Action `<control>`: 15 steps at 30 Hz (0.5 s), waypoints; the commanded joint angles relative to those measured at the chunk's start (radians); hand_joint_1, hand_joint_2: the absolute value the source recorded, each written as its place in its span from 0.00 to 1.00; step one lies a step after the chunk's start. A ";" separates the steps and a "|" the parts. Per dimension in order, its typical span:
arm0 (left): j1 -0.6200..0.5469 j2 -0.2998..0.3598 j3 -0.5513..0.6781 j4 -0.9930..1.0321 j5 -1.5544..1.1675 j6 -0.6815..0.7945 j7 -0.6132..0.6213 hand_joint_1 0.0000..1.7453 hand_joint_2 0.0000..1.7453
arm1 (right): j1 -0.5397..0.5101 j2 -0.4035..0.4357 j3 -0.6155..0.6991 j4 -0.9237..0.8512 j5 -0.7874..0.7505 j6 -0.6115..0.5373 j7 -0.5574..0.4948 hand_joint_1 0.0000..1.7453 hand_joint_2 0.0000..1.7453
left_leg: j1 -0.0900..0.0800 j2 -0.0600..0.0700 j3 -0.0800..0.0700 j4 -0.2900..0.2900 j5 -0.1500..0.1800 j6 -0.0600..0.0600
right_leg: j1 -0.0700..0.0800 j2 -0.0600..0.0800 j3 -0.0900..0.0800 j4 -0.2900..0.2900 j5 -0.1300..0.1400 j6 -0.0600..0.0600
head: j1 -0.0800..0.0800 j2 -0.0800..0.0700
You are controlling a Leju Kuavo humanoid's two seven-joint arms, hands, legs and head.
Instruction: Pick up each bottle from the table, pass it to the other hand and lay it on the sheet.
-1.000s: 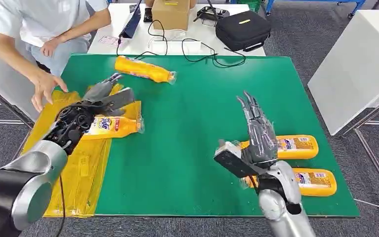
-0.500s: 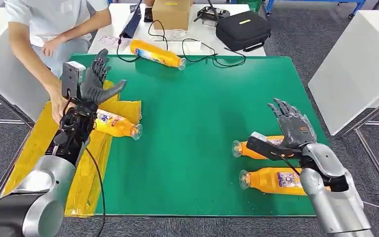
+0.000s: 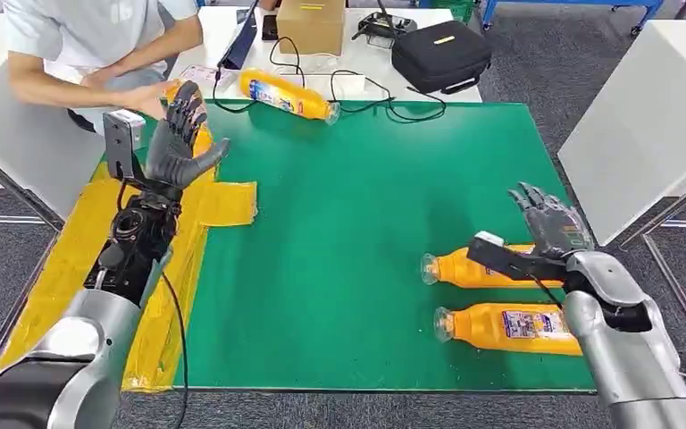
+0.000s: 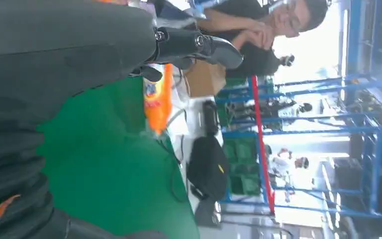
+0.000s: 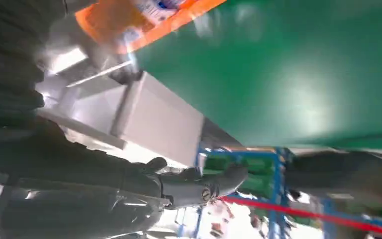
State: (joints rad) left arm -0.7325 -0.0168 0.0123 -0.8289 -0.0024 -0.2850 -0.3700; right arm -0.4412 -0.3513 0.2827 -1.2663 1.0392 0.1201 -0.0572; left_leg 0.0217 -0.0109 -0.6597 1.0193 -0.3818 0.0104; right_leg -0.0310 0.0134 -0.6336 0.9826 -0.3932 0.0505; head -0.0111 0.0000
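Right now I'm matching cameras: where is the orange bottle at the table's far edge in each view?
Head view: far bottle lying at the green mat's far edge.
Left wrist view: far bottle at the mat's edge.
Right wrist view: not in it.
Shared landmark: the green mat.

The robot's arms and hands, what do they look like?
Both arms are smooth silver tubes with black joint sections. The left hand and right hand are dark grey with slim, segmented fingers and a thick grey thumb. A boxy grey camera unit sits at each wrist, and a thin black cable runs along the left forearm.
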 commanded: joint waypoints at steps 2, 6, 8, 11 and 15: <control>-0.039 -0.006 -0.094 0.056 0.055 -0.010 0.013 0.00 1.00 | -0.150 -0.007 0.038 0.338 -0.008 0.074 -0.036 0.00 1.00 | 0.000 0.002 0.004 0.001 -0.002 0.001 | 0.001 0.000 0.004 0.000 -0.002 -0.003 | 0.000 0.000; -0.039 -0.003 -0.113 0.084 0.047 0.000 0.020 0.00 1.00 | -0.163 0.010 0.046 0.388 -0.015 0.077 -0.036 0.00 1.00 | 0.000 0.003 0.011 -0.001 -0.005 0.001 | 0.002 -0.001 0.011 -0.001 -0.004 -0.006 | 0.000 0.000; -0.049 -0.006 -0.109 0.111 0.059 -0.002 0.028 0.00 1.00 | -0.185 0.027 0.043 0.441 -0.021 0.074 -0.028 0.00 1.00 | 0.000 0.002 0.006 0.000 -0.003 0.001 | 0.001 0.000 0.005 0.000 -0.002 -0.003 | 0.000 0.000; -0.059 -0.007 -0.113 0.142 0.064 -0.007 0.032 0.00 1.00 | -0.206 0.032 0.052 0.511 -0.026 0.079 -0.033 0.00 1.00 | 0.000 0.003 0.007 0.000 -0.003 0.001 | 0.002 0.000 0.007 -0.001 -0.002 -0.004 | 0.000 0.000; -0.059 -0.008 -0.113 0.154 0.069 -0.011 0.030 0.00 1.00 | -0.207 0.029 0.055 0.536 -0.031 0.081 -0.045 0.00 1.00 | 0.000 0.001 0.003 0.000 -0.001 0.001 | 0.001 -0.001 0.003 0.000 -0.001 -0.002 | 0.000 0.000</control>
State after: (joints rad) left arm -0.7388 -0.0244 -0.0729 -0.7931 0.0626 -0.2934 -0.3468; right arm -0.5756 -0.3498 0.2968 -0.9191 1.0140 0.1888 -0.0893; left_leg 0.0219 -0.0109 -0.6599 1.0193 -0.3818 0.0104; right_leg -0.0309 0.0134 -0.6338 0.9827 -0.3931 0.0506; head -0.0111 0.0000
